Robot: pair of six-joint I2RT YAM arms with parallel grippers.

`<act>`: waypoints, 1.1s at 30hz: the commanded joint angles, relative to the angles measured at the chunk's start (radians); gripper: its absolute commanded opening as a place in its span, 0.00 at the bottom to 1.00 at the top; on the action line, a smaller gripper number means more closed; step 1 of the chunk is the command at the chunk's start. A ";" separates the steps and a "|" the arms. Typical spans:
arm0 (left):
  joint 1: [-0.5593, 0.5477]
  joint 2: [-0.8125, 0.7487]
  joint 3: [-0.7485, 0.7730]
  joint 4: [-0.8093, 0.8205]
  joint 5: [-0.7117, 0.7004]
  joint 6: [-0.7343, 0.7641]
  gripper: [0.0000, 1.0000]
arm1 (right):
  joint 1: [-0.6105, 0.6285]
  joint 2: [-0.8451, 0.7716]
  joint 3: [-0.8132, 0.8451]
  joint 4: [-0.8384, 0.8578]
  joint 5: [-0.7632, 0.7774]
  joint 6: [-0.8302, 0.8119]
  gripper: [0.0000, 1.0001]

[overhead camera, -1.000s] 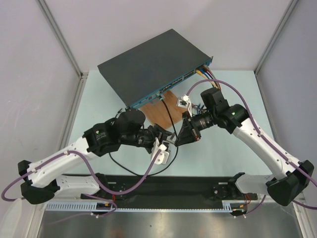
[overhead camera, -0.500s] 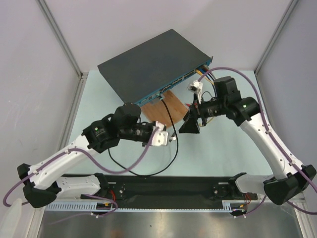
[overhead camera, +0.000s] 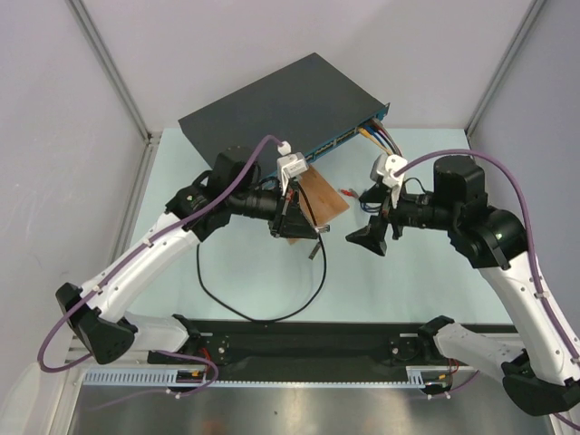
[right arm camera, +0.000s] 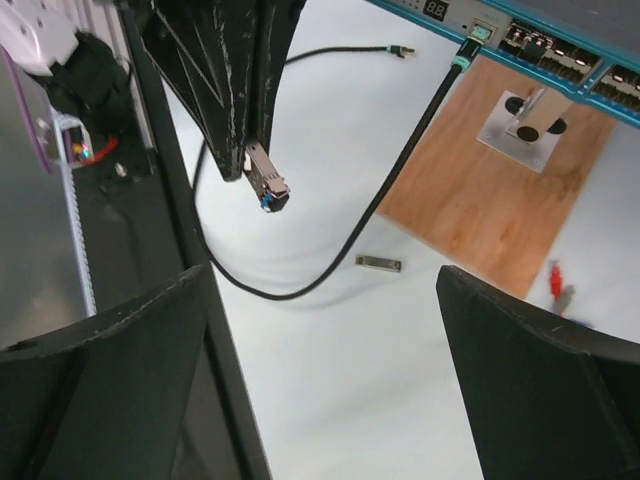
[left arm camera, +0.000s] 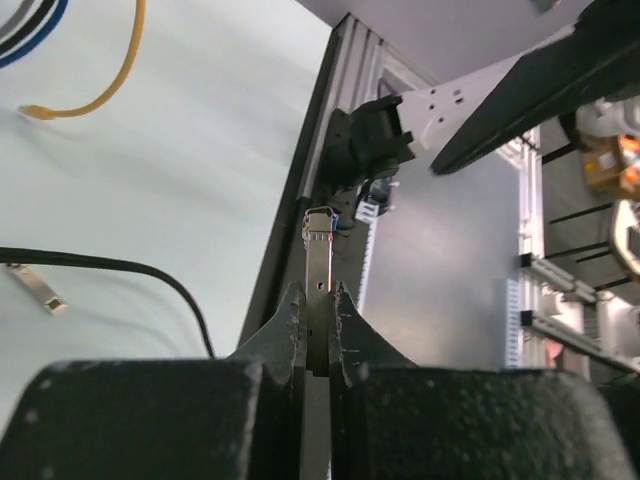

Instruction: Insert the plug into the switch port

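Left tool clamped tight on the plug, plug raised off the surface just before the switch ports, right tool spread wide, empty, facing the plug

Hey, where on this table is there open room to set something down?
Widest bare patch: pale green tabletop between the looping black cable and the right arm. A smaller one lies inside the cable's loop. Crowded: before the flat black switch, where the brown wooden board, coloured cables, left gripper and right gripper cluster.
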 commanded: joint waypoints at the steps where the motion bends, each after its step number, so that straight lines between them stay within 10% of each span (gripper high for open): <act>1: 0.003 -0.032 0.012 0.044 0.013 -0.195 0.00 | 0.040 0.004 0.011 -0.039 0.039 -0.167 1.00; 9: 0.003 -0.049 -0.064 0.095 0.101 -0.307 0.00 | 0.247 -0.062 -0.089 0.105 0.170 -0.356 0.93; 22: 0.022 -0.046 -0.141 0.136 0.168 -0.401 0.00 | 0.392 -0.046 -0.121 0.098 0.254 -0.494 0.52; 33: 0.027 -0.050 -0.161 0.181 0.195 -0.428 0.00 | 0.425 -0.022 -0.112 0.081 0.306 -0.508 0.43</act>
